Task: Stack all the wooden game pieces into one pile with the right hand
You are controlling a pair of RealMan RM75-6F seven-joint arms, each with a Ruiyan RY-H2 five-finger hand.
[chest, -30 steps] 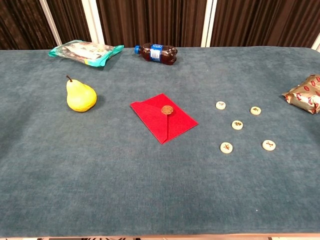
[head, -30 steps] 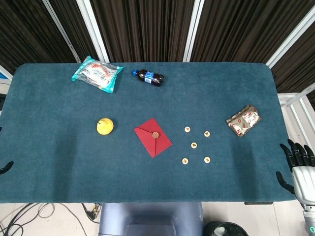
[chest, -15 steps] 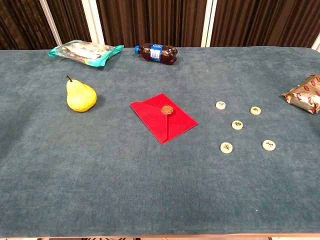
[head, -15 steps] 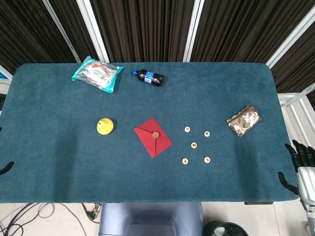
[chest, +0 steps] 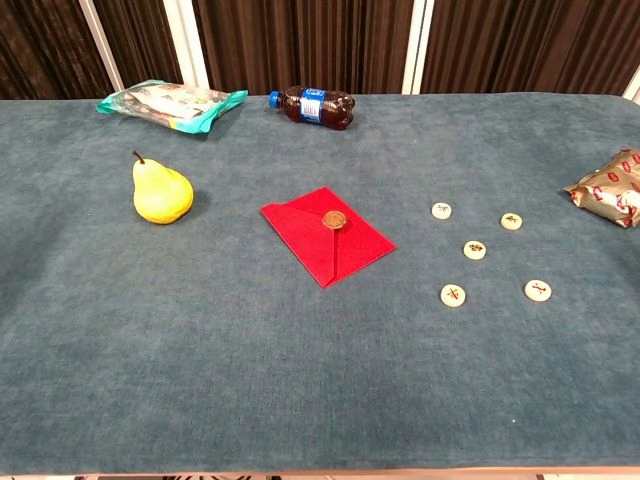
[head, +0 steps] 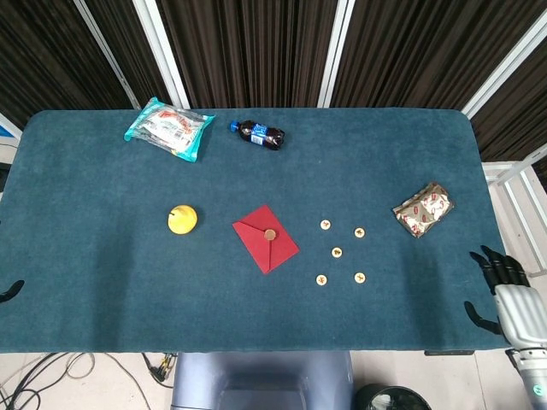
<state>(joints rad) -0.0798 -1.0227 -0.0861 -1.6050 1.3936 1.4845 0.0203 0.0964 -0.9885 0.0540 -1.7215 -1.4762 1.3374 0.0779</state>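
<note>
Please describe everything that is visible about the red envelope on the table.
The red envelope looks like matte paper and lies flat on the blue table cloth, turned so its corners point like a diamond. Its triangular flap is closed under a round brownish seal. It sits left of the game pieces; nothing else touches it.

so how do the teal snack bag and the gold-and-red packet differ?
The teal snack bag lies at the table's far left; the gold-and-red packet sits near the right edge, nearer the right hand. The teal bag looks larger and flatter; the gold packet looks smaller and crinkled. Both lie flat on the blue cloth, untouched.
</note>
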